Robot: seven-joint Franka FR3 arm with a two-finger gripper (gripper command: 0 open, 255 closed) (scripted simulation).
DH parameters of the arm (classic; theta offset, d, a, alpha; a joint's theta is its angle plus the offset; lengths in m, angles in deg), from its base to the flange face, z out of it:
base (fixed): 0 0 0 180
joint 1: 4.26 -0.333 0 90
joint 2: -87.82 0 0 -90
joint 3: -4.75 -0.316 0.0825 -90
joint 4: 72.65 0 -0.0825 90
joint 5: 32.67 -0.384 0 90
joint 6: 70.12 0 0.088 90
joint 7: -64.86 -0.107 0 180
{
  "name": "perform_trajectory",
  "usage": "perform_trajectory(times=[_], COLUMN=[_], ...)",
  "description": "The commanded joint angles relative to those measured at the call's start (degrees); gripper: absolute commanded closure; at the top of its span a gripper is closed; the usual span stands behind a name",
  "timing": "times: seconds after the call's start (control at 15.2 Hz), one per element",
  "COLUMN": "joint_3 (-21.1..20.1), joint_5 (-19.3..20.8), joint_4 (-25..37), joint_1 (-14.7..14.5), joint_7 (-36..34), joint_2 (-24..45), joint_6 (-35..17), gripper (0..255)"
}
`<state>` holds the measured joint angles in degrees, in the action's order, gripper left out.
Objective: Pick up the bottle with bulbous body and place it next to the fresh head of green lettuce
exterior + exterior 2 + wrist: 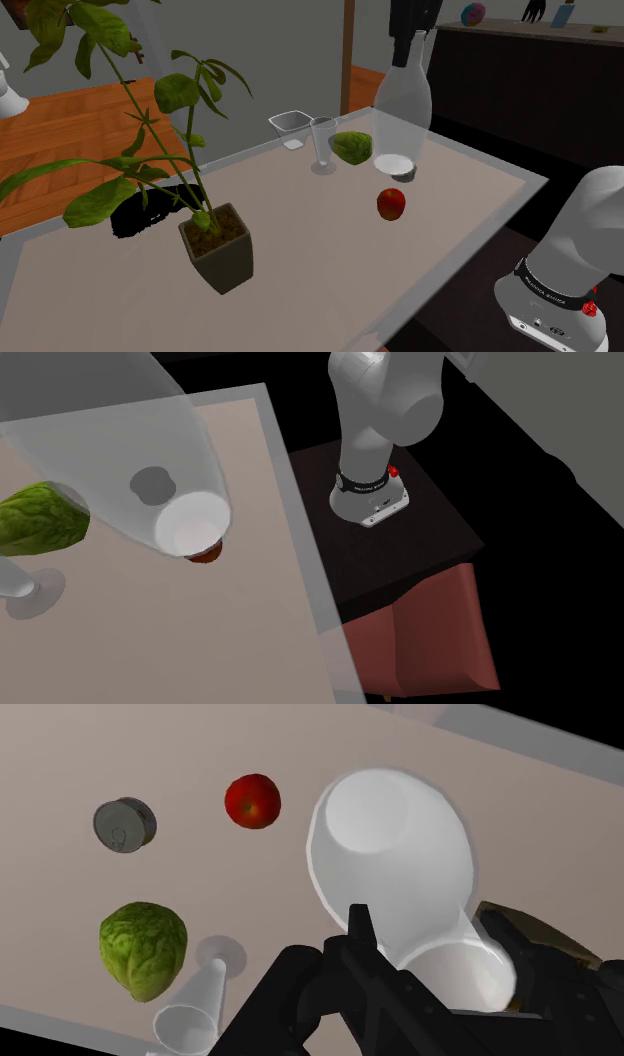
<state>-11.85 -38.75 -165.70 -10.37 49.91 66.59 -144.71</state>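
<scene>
Beige table [300,260] is carrying a potted plant [215,245], a clear square cup [290,125], a stemmed glass [323,145] with a green lettuce head [352,147] lying just beside it, and a red fruit [391,204] sitting apart.

2nd exterior view: apple [206,556] mostly hidden behind bottle [100,452] base; bottle cut off at top edge, lettuce [40,520] at left edge.

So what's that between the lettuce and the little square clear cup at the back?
A tall clear glass stands between the lettuce and the square cup on the table, as the shoulder view shows.
</scene>
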Motion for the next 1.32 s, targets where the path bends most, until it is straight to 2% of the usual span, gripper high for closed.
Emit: perform_trajectory(times=[0.0, 0.66, 0.99, 1.25], joint_3=[1.8, 9.45, 12.65, 14.84], joint_5=[0.91, 4.36, 5.28, 5.5], joint_4=[0.98, 9.64, 17.55, 26.54], joint_1=[0.84, 5.18, 7.52, 9.61], joint_7=[2.77, 15.06, 20.75, 25.08], joint_2=[1.24, 10.67, 17.71, 24.89], joint_6=[-0.07, -0.21, 0.77, 2.63], gripper=[255, 255, 255, 255])
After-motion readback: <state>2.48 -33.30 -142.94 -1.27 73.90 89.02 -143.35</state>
